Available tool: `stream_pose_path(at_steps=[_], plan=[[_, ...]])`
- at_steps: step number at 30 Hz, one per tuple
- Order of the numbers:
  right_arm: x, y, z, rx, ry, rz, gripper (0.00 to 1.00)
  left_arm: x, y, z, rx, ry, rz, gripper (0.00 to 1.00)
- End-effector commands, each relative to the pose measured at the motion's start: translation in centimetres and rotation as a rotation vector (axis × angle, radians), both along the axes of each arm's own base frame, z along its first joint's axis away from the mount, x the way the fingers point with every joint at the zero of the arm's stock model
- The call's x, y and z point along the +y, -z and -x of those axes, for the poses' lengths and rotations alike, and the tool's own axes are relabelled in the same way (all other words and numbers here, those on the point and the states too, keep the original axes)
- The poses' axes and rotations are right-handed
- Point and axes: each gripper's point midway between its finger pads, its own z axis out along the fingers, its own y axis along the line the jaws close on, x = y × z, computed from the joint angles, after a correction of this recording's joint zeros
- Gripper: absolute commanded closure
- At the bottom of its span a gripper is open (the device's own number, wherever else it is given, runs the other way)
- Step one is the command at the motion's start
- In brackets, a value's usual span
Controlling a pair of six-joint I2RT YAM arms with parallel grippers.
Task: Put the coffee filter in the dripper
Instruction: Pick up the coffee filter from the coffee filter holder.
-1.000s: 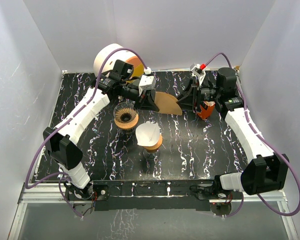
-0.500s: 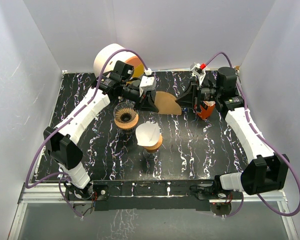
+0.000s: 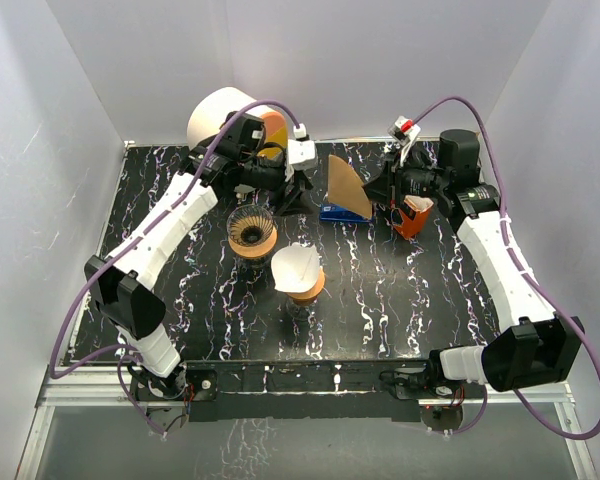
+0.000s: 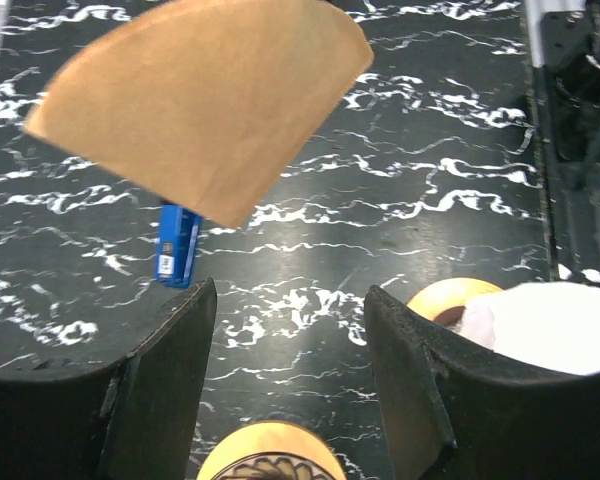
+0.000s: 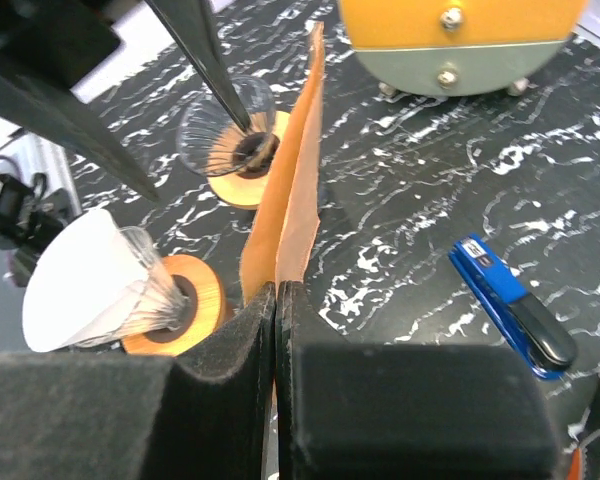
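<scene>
The brown paper filter [image 3: 346,184] is a flat, smooth, fan-shaped fold with one curved edge. It stands on edge above the counter [image 3: 400,290], pinched by one edge in my right claw [image 5: 276,300], whose two black padded fingers are pressed together on the paper. My left claw [image 4: 290,380] hangs just beside the filter without touching it, spread apart and holding nothing. Near that claw stands the empty dripper [image 3: 251,229], a clear ribbed glass cone on a round wooden ring. A second dripper [image 3: 314,288] beside it carries a white paper cone [image 3: 296,265]. A small blue stapler [image 3: 342,212] lies flat beneath the filter on the glossy black, white-veined counter.
</scene>
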Motion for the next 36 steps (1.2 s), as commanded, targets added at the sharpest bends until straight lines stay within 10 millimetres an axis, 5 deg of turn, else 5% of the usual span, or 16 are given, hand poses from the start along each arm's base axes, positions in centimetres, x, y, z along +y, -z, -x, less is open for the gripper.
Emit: stream_pose_path(at_steps=[1,18,36], plan=[[-1.7,-1.0,-1.6,-0.072,0.14,0.075,1.0,0.9,-4.2,-1.4,-0.156,-0.064,0.009,0.38],[0.0,1.5,-1.9,-0.033,0.074,0.129,1.0,-2.3,-6.0,0.8,-0.261,0.199,0.04,0.4],[1.2,2.4,0.9,-0.048,-0.078,0.141,1.0,-2.6,-3.9,2.0,-0.29,0.356,0.023,0.44]])
